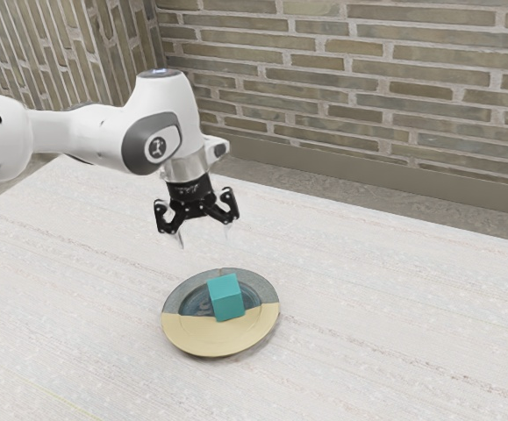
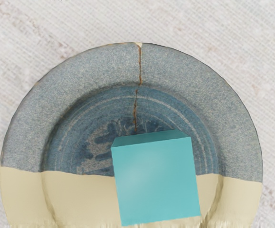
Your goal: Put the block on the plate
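Block (image 1: 227, 299) on plate (image 1: 210, 340), over its blue-cream boundary; sides look near equal, edges slightly skewed to that boundary. Fingers (image 1: 181, 238) wide open, empty, above plate, clear of block.

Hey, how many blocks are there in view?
1: the block sits on the plate, across the border between its blue and cream parts, below the end effector.
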